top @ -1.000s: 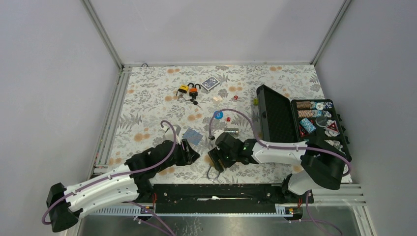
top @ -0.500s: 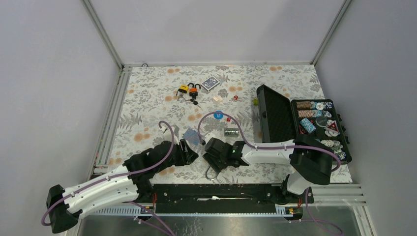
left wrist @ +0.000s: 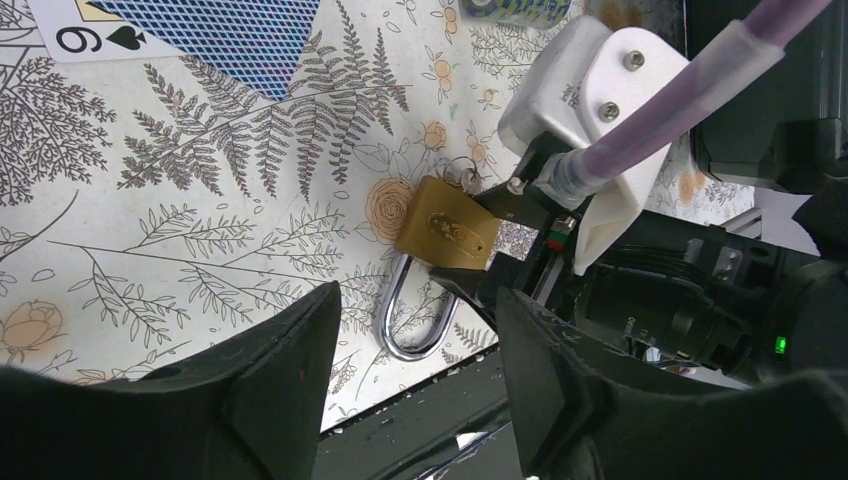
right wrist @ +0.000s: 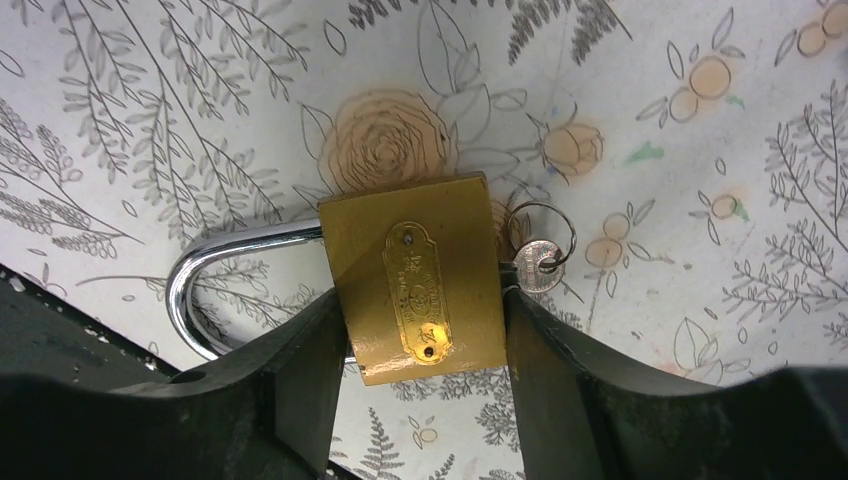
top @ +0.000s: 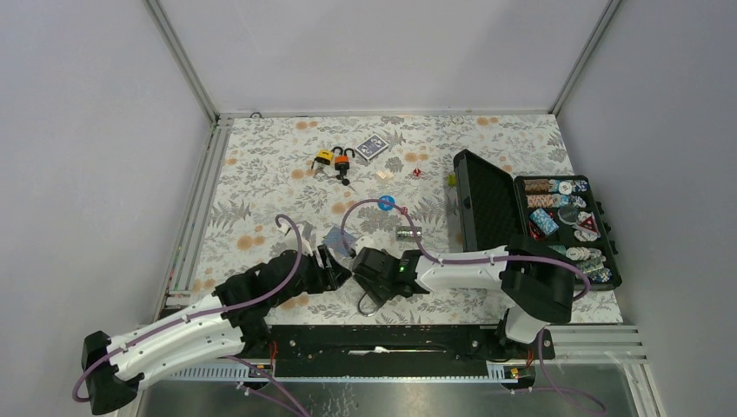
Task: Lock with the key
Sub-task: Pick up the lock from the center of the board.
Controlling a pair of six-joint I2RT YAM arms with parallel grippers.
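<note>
Plainly the right claw (right wrist: 422, 315) is clenched on the padlock (right wrist: 415, 285), gripping the brass body by its two side edges, with the nameplate facing the camera. The steel shackle (right wrist: 205, 290) curves out of one end. A small silver key (right wrist: 540, 270) on a ring sits against the opposite end. The claw itself hides the shackle's lower leg. The left wrist view adds the whole U of the shackle and the lock low over the floral table (left wrist: 150, 200), just beyond the left claw (left wrist: 415, 320). That claw is spread and holds nothing, and a card (left wrist: 210, 30) lies farther off.
</note>
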